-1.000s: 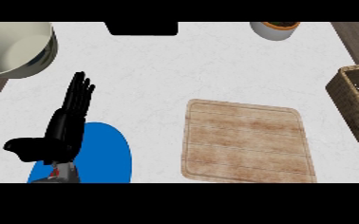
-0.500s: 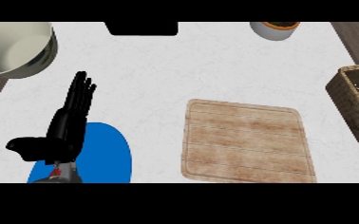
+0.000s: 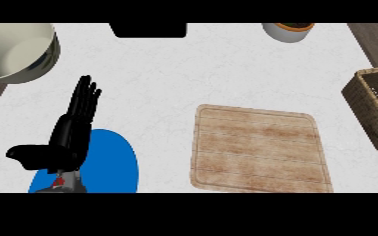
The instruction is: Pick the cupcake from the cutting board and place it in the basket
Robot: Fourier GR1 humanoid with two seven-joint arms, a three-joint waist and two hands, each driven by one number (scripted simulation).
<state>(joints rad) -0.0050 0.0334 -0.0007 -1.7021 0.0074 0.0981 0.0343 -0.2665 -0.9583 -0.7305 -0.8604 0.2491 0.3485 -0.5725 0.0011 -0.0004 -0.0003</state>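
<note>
My black left hand (image 3: pixel 66 130) rests open, fingers straight, empty, over the round blue plate (image 3: pixel 111 162). The bare wooden cutting board (image 3: pixel 258 150) lies to my right, the woven wicker basket (image 3: pixel 365 105) beyond it; no cupcake shows anywhere.

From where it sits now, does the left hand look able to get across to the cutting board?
Probably yes. The left hand rests open at the lower left, over the blue plate, and only bare counter shows between it and the cutting board. No cupcake shows on the board.
</note>
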